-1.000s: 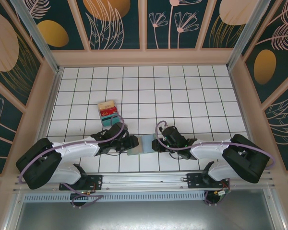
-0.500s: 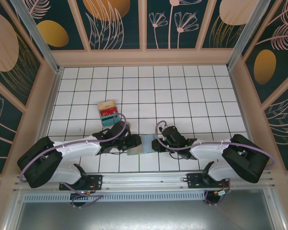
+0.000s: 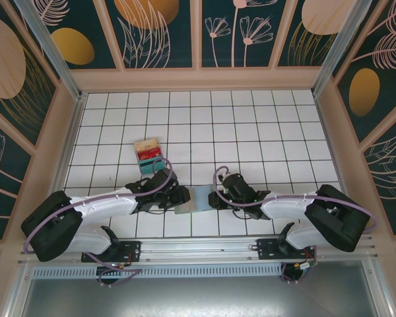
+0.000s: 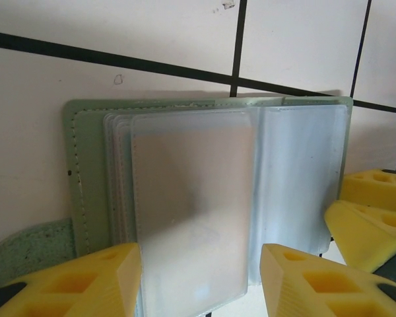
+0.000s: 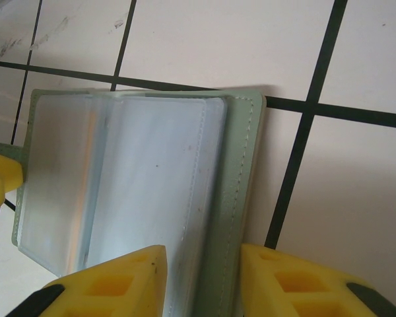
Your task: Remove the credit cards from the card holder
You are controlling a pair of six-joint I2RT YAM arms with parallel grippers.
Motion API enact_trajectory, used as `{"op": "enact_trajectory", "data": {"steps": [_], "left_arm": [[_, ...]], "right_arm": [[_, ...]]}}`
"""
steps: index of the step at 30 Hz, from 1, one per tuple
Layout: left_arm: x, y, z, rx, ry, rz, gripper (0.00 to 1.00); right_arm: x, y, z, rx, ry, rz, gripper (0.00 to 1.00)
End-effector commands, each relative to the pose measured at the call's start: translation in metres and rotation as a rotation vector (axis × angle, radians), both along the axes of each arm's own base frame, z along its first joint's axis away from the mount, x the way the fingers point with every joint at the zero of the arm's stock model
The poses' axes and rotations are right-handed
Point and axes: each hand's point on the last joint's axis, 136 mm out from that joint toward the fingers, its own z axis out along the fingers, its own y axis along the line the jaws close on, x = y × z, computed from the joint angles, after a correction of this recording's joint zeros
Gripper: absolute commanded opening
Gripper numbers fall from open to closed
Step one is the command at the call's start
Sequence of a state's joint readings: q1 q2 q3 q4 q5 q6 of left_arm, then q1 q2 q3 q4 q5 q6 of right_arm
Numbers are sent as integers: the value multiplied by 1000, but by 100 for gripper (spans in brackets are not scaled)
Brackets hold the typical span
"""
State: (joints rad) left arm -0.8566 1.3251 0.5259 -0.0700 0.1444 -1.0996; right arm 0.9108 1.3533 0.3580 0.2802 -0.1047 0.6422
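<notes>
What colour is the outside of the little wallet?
Pale grey-green. The card holder cover shows best from the right wrist camera.

LAB ROBOT TEST CELL: a left arm and a right arm sit bolted to a metal rail along the bottom of the frame, facing a white tabletop ruled in a black grid. Wood-framed panels printed with leaves and flowers box in the left, top and right sides.
</notes>
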Motion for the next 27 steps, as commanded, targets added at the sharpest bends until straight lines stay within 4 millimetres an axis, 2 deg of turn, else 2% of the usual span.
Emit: {"op": "enact_trajectory", "data": {"steps": [1, 12, 19, 27], "left_arm": [[-2, 6, -7, 51, 3, -11, 51], [-4, -3, -9, 14, 19, -34, 52], [-1, -24, 10, -106, -12, -65, 52], [2, -23, 13, -85, -19, -70, 53]], "right_arm": [[-2, 6, -4, 2, 25, 11, 35], [-2, 7, -5, 0, 29, 12, 35], [-2, 7, -5, 0, 30, 12, 35], [-2, 6, -6, -3, 30, 10, 35]]}}
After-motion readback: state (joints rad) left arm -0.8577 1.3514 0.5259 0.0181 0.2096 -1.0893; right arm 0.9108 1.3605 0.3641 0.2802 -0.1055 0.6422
